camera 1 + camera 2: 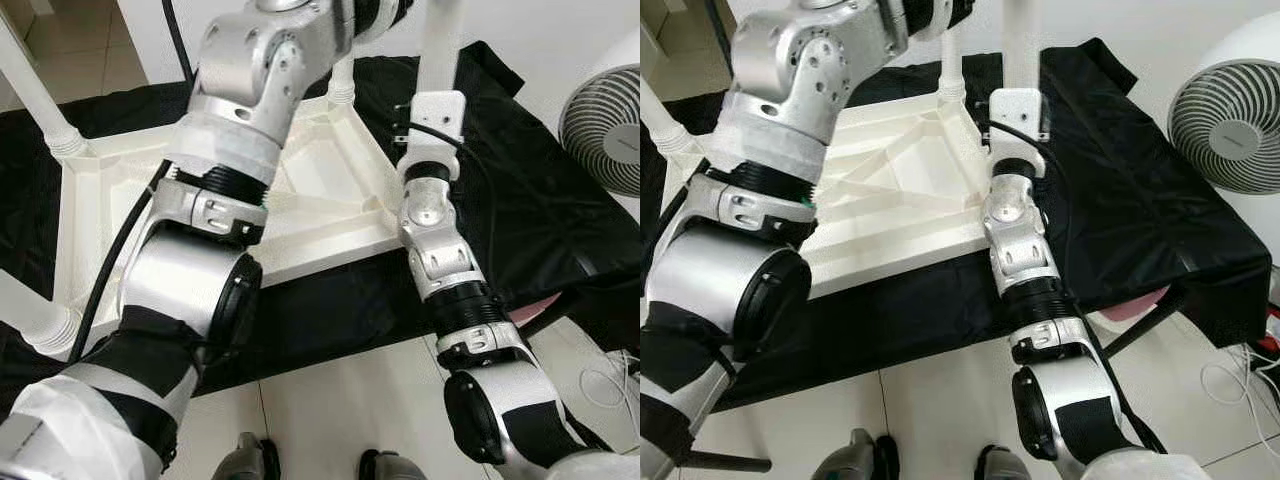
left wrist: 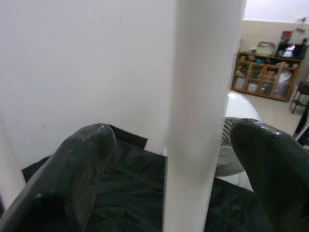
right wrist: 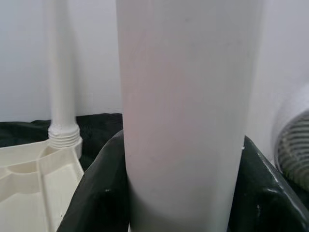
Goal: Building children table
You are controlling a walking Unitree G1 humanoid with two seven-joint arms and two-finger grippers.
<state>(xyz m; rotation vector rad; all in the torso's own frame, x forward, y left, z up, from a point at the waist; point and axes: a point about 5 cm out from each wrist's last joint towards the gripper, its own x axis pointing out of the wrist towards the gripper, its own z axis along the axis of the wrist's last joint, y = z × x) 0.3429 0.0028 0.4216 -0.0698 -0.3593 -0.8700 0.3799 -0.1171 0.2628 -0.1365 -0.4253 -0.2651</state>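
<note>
Floor tiles (image 1: pixel 940 400) lie nearest, at six o'clock, with the robot's own feet at the frame edge. Beyond them a black cloth (image 1: pixel 1140 220) is spread over a low support, and on it rests the children's table, upside down: its white tabletop (image 1: pixel 900 200) shows its ribbed underside, with legs screwed upright into the corners at nine and ten o'clock.

The move ahead turns on the white leg (image 3: pixel 188 116) at the tabletop's corner nearest the right arm, about one o'clock from the head camera. Its long axis stands vertical, rising out of the top of the frame. The right claw (image 3: pixel 186 193) is pinching this leg, a black finger pressed against each side of the shaft, so the leg sits squarely between the fingers. The right arm reaches it straight from below, and is the nearer arm.

Higher up, the left claw (image 2: pixel 169 164) is spread, its fingers (image 2: pixel 72 179) straddling a white leg with a gap on both sides, not touching. I judge this to be the same leg, though I cannot be sure.

At two o'clock, farther right, stands a white fan (image 1: pixel 1230 130) beside the cloth.
</note>
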